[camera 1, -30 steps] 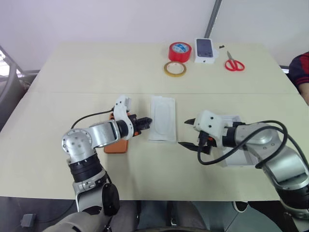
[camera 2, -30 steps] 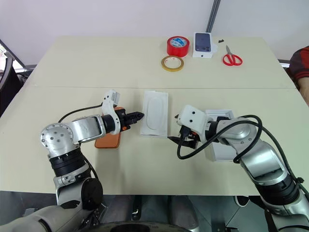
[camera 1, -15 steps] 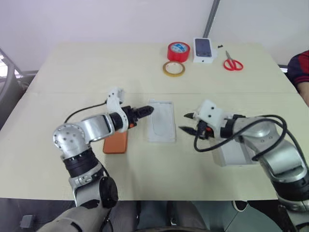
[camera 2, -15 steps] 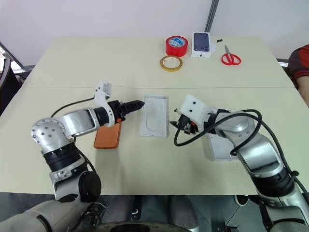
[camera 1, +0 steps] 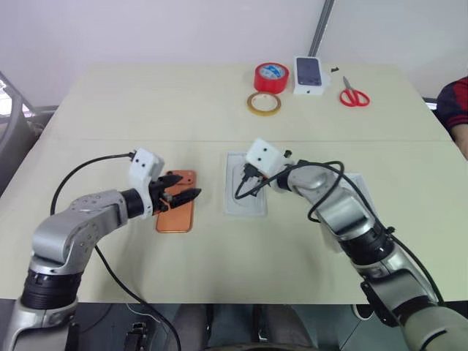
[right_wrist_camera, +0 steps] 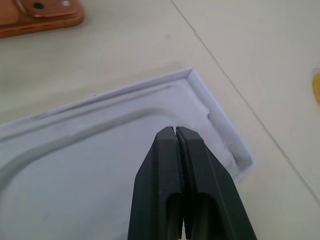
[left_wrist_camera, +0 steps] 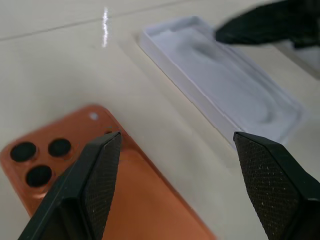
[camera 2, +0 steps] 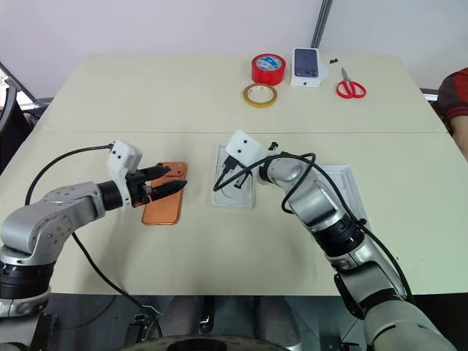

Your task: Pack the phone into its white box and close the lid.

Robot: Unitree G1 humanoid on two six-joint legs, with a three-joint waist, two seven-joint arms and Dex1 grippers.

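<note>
Phone point(camera 1: 176, 210) lies left of centre under my wide-open left gripper point(camera 1: 189, 196); my right gripper point(right_wrist_camera: 175, 134), pinched shut, holds nothing over the white insert point(camera 1: 246, 196); tape rolls point(camera 1: 272, 77) and scissors point(camera 1: 354, 96) sit upper right

A pale table point(camera 1: 110, 110) is seen. On it are laid an orange phone point(camera 1: 177, 216) at nine o'clock, a white insert point(camera 1: 245, 196) in the middle, a white box point(camera 2: 342, 191) at three o'clock, and tape rolls point(camera 1: 271, 77), a carton point(camera 1: 310, 75) and scissors point(camera 1: 354, 96) at twelve o'clock.

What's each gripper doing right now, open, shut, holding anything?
Left gripper: open, empty, over the phone.
Right gripper: shut, tips over the flat white insert; a grip on it cannot be told.
</note>
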